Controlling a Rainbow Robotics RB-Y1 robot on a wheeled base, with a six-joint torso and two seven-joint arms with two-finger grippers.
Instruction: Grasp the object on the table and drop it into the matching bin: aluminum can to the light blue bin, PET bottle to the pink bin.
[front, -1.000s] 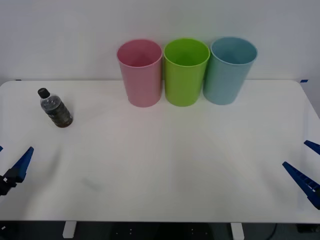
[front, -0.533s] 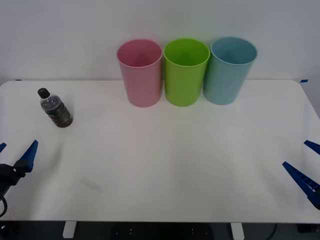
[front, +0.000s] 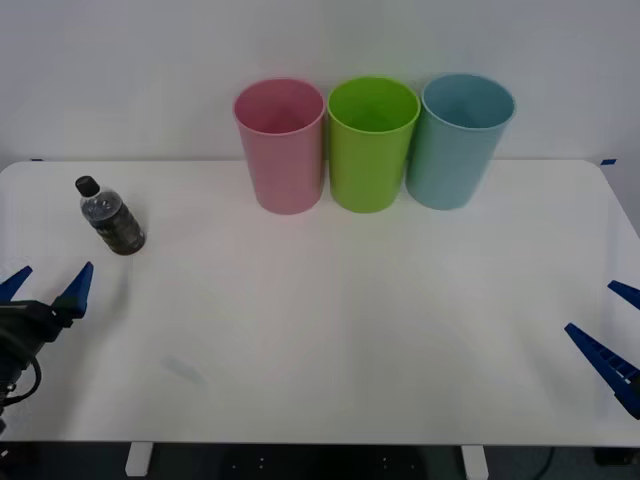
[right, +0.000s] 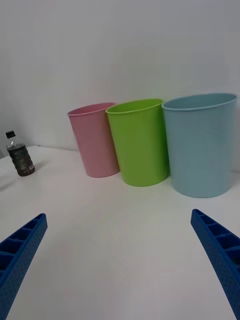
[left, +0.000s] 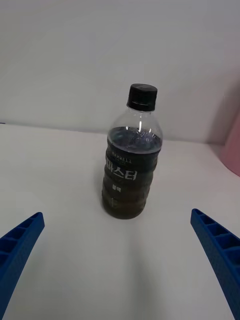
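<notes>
White counter (front: 330, 330) against a plain white wall, with three bins lined up at the back: one pink bin (front: 281, 145), one green bin (front: 372, 143) in the middle, one light blue bin (front: 457, 140). One PET bottle (front: 111, 216) stands upright on the counter's left side, well apart from the bins; black cap, dark label with Korean lettering, smaller print too small to read. Left gripper (front: 47, 284) sits near the bottle, fingers spread wide, holding nothing. Right gripper (front: 612, 330) is at the counter's right edge, fingers also wide open and empty.
</notes>
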